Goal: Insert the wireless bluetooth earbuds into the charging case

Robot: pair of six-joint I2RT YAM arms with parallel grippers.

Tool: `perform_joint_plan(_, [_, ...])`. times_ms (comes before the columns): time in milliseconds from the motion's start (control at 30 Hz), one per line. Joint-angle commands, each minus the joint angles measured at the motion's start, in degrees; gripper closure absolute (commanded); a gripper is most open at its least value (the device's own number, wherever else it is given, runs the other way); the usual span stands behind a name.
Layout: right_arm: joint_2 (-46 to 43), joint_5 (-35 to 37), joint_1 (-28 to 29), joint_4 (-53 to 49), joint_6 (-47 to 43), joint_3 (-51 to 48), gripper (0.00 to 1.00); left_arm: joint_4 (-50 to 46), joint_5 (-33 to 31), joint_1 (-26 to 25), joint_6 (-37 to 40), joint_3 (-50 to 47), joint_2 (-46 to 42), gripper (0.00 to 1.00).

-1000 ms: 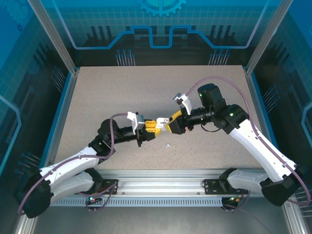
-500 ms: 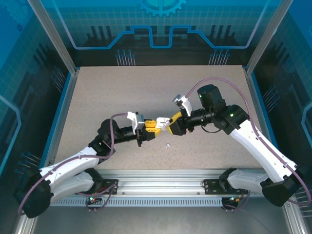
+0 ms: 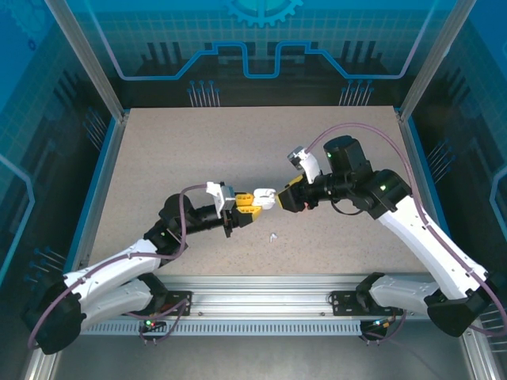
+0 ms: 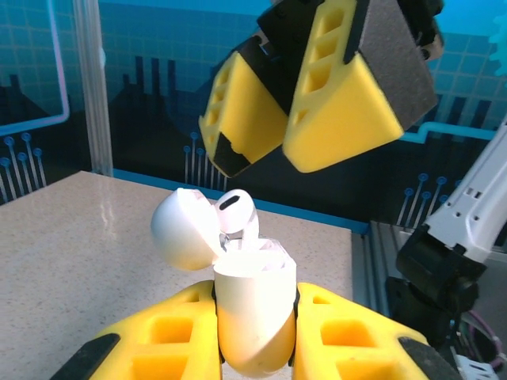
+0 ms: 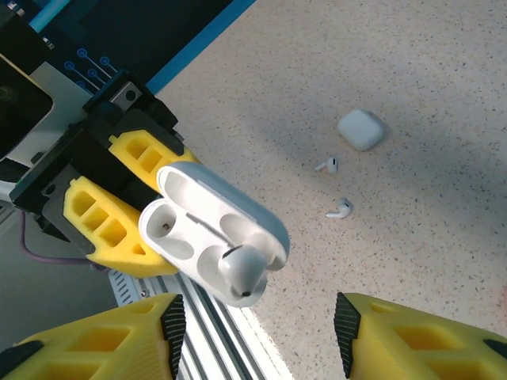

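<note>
Partly in open case (image 4: 252, 313): 1 earbud (image 4: 236, 212)

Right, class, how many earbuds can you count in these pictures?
3. The first earbud sticks up out of the open case held in the left gripper. The second earbud and third earbud lie loose on the table near a closed case. More may be hidden.

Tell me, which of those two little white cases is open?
The case clamped in the left gripper: its lid is flipped back, with an earbud standing inside. The other case lies shut on the table.
</note>
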Motion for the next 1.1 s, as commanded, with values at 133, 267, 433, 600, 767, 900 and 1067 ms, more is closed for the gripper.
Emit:
perform_joint_plan(133, [0.14, -0.46, 1.65, -2.53, 4.87, 3.93, 0.43, -0.2, -6.93, -2.4, 8.12, 0.72, -1.38, 1.0])
perform_joint_plan(267, [3.91, -1.93, 2.37, -5.53, 3.65, 7.38, 0.43, -1.27, -6.23, -2.59, 9.01, 1.88, -0.6, 1.0])
perform_joint_plan(433, [7.25, -0.19, 4.08, -7.45, 1.65, 9.67, 0.43, -1.54, -5.65, -2.79, 8.84, 2.31, -0.05, 1.0])
perform_joint_plan(600, [9.18, 3.14, 5.42, -9.1, 0.73, 11.25, 0.5, -1.68, -5.74, -3.0, 8.74, 2.33, -0.22, 1.0])
perform_joint_plan(767, [9.4, 5.62, 5.88, -9.12, 1.19, 11.37, 0.56, -1.66, -5.91, -3.02, 8.6, 2.42, -0.14, 1.0])
perform_joint_plan(900, [9.41, 7.43, 5.82, -9.77, 1.33, 11.2, 0.58, -1.58, -6.17, -3.0, 8.49, 2.42, -0.04, 1.0])
perform_joint_plan(1067, [10.01, 8.44, 5.92, -9.91, 1.95, 11.37, 0.6, -1.34, -5.92, -3.06, 8.36, 2.59, 0.22, 1.0])
